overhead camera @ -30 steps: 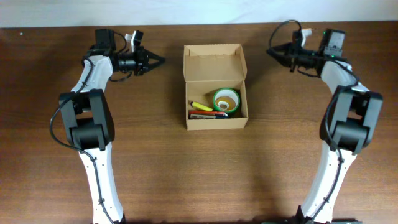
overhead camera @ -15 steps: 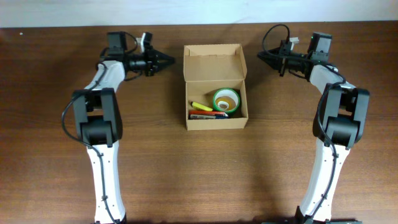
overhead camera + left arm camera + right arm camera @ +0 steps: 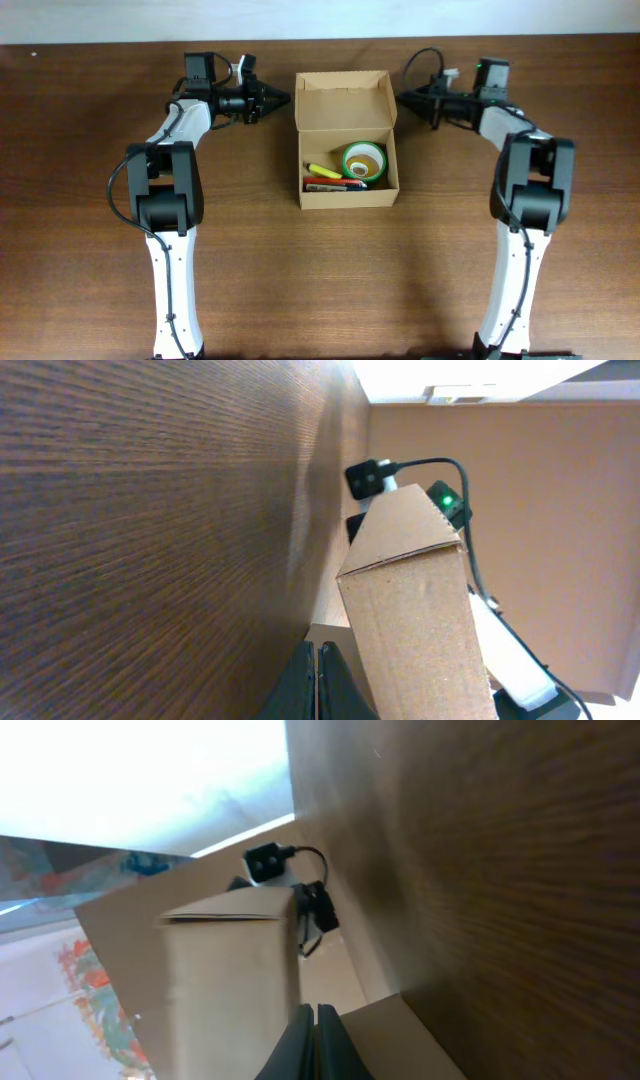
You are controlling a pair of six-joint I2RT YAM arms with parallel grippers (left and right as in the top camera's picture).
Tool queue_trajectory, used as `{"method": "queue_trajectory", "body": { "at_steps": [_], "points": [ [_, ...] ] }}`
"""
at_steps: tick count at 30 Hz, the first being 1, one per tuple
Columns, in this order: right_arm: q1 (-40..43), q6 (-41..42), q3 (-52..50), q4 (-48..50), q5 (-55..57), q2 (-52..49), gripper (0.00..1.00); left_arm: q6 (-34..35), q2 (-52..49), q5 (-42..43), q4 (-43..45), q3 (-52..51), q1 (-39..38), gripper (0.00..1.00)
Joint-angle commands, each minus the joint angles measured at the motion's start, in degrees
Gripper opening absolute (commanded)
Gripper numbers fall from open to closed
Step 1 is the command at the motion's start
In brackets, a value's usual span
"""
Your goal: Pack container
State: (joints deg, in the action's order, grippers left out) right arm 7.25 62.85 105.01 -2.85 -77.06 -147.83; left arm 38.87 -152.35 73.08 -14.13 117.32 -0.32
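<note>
Cardboard box [image 3: 347, 196] mid-table, lid [image 3: 343, 101] standing open; tape roll [image 3: 364, 158] and markers [image 3: 335, 180] inside. Left gripper [image 3: 283, 99] and right gripper [image 3: 402, 97], both closed tight, empty, flank the lid's edges. Risk: pointed tips slip off the flap, or shove the light box sideways.

A dark, wood-grained table [image 3: 90, 250] fills the overhead view, with a pale strip of wall [image 3: 320, 18] along its far edge. A green tape roll [image 3: 347, 162] lies flat, with a yellow marker [image 3: 322, 169] and a red marker [image 3: 335, 181] lying just beside it.
</note>
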Motion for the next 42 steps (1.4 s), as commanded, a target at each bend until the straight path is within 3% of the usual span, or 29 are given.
{"method": "queue_trajectory", "body": {
  "at_steps": [1,19,30,36,42],
  "points": [
    [-0.8,-0.4,0.4,0.1,0.6,-0.8,0.04,0.4,-0.5,0.0,0.0,0.1,-0.5,0.02],
    [-1.3,-1.4,0.4,0.4,-2.7,-0.8,0.04,0.8,-0.5,-0.9,0.3,0.1,-4.6,0.02],
    [-2.1,0.3,0.4,10.4,-8.5,1.3,0.04,1.0,-0.5,1.8,8.2,1.9,-4.6,0.02],
    [-2.1,9.6,0.5,22.1,-9.6,3.1,0.04,1.0,-0.1,3.9,12.9,6.3,-4.6,0.02],
    [-2.0,33.3,0.5,51.8,-9.9,3.3,0.04,1.0,0.2,4.4,13.4,12.6,-4.7,0.02]
  ]
}}
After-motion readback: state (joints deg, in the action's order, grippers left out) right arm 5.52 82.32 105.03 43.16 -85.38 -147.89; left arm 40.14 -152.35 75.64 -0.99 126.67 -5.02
